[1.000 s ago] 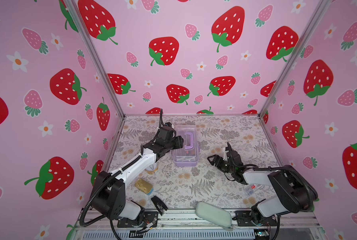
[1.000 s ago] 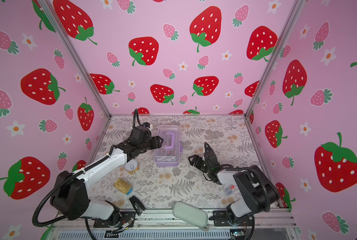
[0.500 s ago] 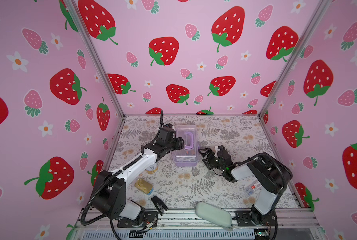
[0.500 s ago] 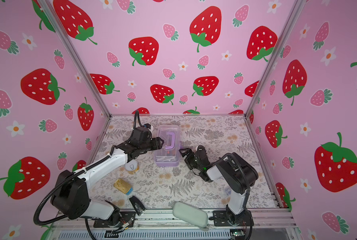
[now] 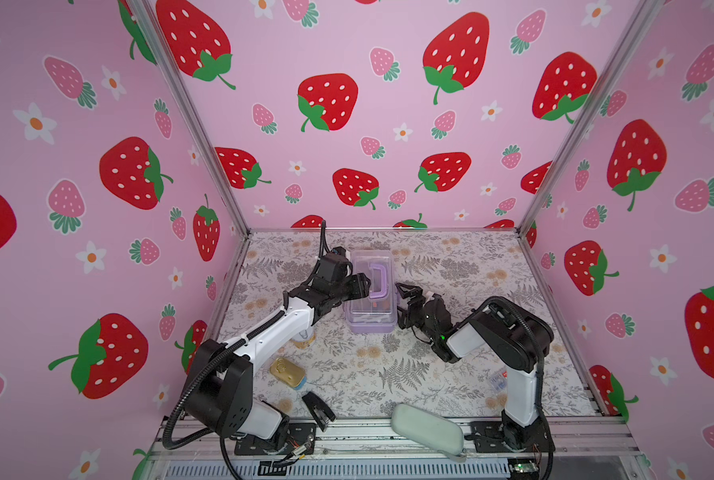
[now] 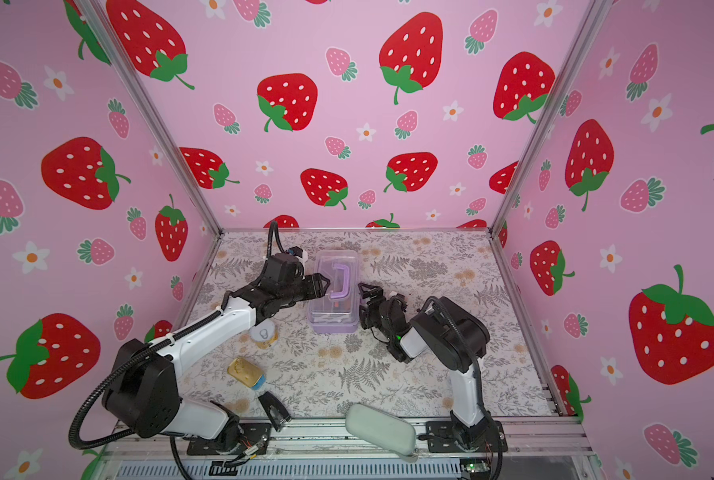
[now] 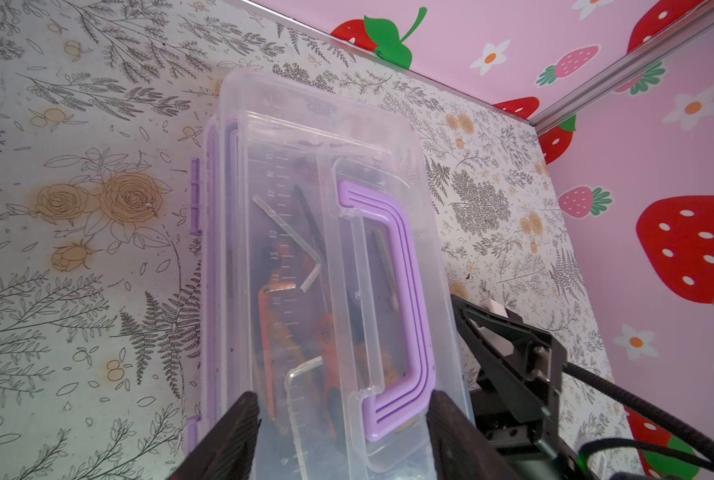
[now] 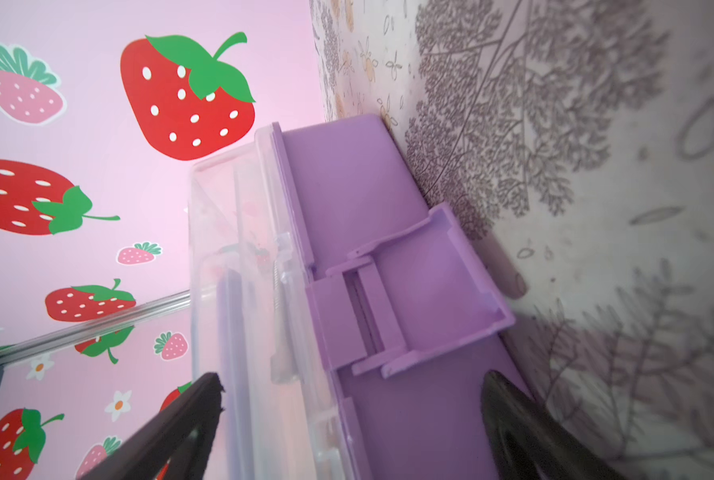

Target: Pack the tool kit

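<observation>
Nearest the front edge lies a pale green pouch, and a little farther in a gold tin; both are well apart from the work. Beyond them stands the tool kit, clear lid down, tools showing through. The left gripper hovers over the lid beside the lilac handle, jaws partly apart, holding nothing; whether it touches the lid is unclear. The right gripper is at the case's side, jaws spread wide and empty, facing the latch, which hangs unfastened. The risk: a sideways push on the latch may slide or tip the probably light case if the lid is not pressed down, or the finger may slip off.
</observation>
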